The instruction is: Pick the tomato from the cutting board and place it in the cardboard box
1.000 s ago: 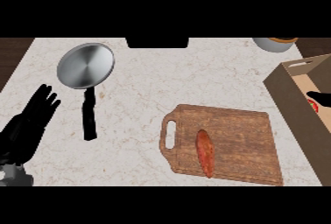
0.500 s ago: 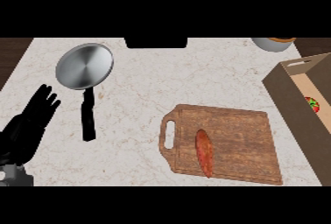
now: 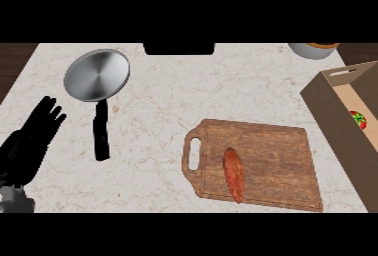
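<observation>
At the view's left edge, about 8 o'clock, we note the left hand (image 3: 31, 137) resting open on the counter (image 3: 221, 85), fingers straight and pointing up. Just right of it, at 10 o'clock, we see a steel frying pan (image 3: 97, 75) with its black handle running down toward 8 o'clock; hand and pan are apart. Right of centre, around 5 o'clock, lies the wooden cutting board (image 3: 277, 155), its handle slot on the left side. On the board we record a long reddish-orange vegetable (image 3: 235, 174), lying lengthwise. At 1 o'clock a grey bowl (image 3: 314, 50) is cut by the top edge. At 3 o'clock stands the cardboard box (image 3: 332, 110); the tomato (image 3: 359, 120) sits inside it, partly cut off at the right edge. Our right hand does not show.
</observation>
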